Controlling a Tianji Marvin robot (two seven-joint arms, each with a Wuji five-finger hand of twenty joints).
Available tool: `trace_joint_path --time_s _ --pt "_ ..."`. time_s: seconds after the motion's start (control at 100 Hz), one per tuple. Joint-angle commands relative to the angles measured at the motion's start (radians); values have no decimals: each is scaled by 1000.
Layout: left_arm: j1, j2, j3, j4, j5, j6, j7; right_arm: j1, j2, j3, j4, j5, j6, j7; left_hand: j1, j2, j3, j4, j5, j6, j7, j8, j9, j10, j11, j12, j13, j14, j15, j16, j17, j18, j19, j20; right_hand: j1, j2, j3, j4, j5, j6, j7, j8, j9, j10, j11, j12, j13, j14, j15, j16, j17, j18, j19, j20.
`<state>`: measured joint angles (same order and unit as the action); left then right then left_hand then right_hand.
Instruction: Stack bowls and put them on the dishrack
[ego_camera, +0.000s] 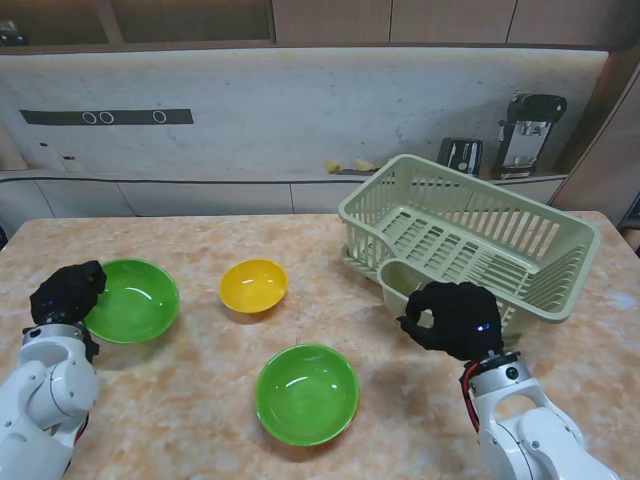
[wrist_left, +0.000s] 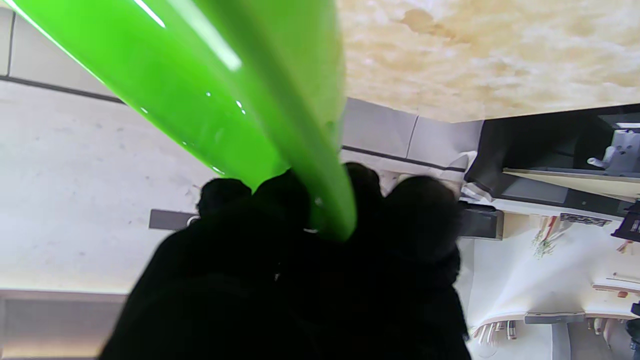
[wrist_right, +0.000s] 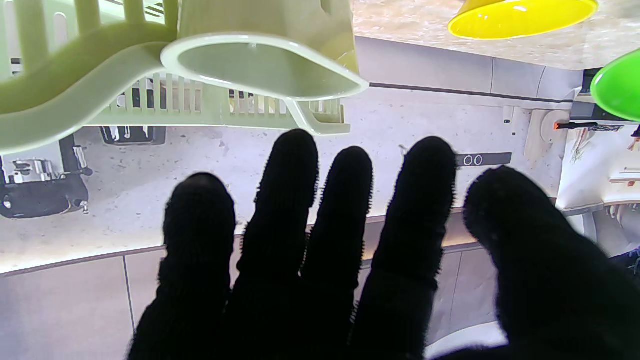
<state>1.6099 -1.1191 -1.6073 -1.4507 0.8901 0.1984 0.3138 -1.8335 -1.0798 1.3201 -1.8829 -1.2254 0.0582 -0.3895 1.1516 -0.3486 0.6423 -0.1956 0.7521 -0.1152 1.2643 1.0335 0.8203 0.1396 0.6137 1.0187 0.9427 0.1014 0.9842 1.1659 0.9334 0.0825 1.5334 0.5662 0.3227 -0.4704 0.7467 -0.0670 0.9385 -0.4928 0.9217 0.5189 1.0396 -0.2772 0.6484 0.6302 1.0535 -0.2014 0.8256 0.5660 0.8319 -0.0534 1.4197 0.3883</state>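
Two bowls sit on the marble table, and a third is held above it. A green bowl (ego_camera: 132, 300) is at the left; my left hand (ego_camera: 67, 292) pinches its rim, and the left wrist view shows that green bowl's rim (wrist_left: 320, 190) between the black fingers (wrist_left: 420, 210). A small yellow bowl (ego_camera: 253, 285) stands in the middle, also seen in the right wrist view (wrist_right: 520, 17). A second green bowl (ego_camera: 307, 393) lies nearer to me. The pale green dishrack (ego_camera: 470, 240) stands at the right. My right hand (ego_camera: 452, 318) hovers mostly closed just in front of the rack's cutlery cup (wrist_right: 260, 65), holding nothing.
Behind the table runs a counter with a toaster (ego_camera: 460, 155) and a coffee machine (ego_camera: 528, 130) against the wall. The table's right edge lies just beyond the dishrack.
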Motion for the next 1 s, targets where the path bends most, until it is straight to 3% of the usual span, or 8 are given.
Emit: trace_joint_path --time_s 0.0,0.57,0.99 --pt "19 -4 -9 -39 -3 -15 0 -11 -4 -2 -5 -3 -4 11 139 97 179 105 58 4 96 47 123 -141 192 47 59 -60 97 16 39 -14 58 18 -21 34 -4 18 -6 -19 3 -6 9 -2 -6 -14 -13 -2 -4 -18 -6 6 -5 3" --pt "168 -26 -46 -329 -101 -147 -17 -11 -4 -2 -5 -3 -4 11 122 83 209 111 82 16 85 48 154 -123 177 50 73 -44 123 1 69 1 80 33 -22 33 -4 18 -6 -20 2 -7 9 -4 -7 -14 -13 -2 -4 -17 -6 6 -5 3" --pt "182 -19 72 -418 -175 -191 -104 -11 -4 -2 -5 -3 -4 11 117 81 214 114 81 17 80 47 161 -118 166 49 81 -47 119 -3 82 -6 77 26 -22 34 -4 18 -5 -19 3 -6 9 -4 -6 -13 -13 -2 -5 -18 -6 6 -5 3"
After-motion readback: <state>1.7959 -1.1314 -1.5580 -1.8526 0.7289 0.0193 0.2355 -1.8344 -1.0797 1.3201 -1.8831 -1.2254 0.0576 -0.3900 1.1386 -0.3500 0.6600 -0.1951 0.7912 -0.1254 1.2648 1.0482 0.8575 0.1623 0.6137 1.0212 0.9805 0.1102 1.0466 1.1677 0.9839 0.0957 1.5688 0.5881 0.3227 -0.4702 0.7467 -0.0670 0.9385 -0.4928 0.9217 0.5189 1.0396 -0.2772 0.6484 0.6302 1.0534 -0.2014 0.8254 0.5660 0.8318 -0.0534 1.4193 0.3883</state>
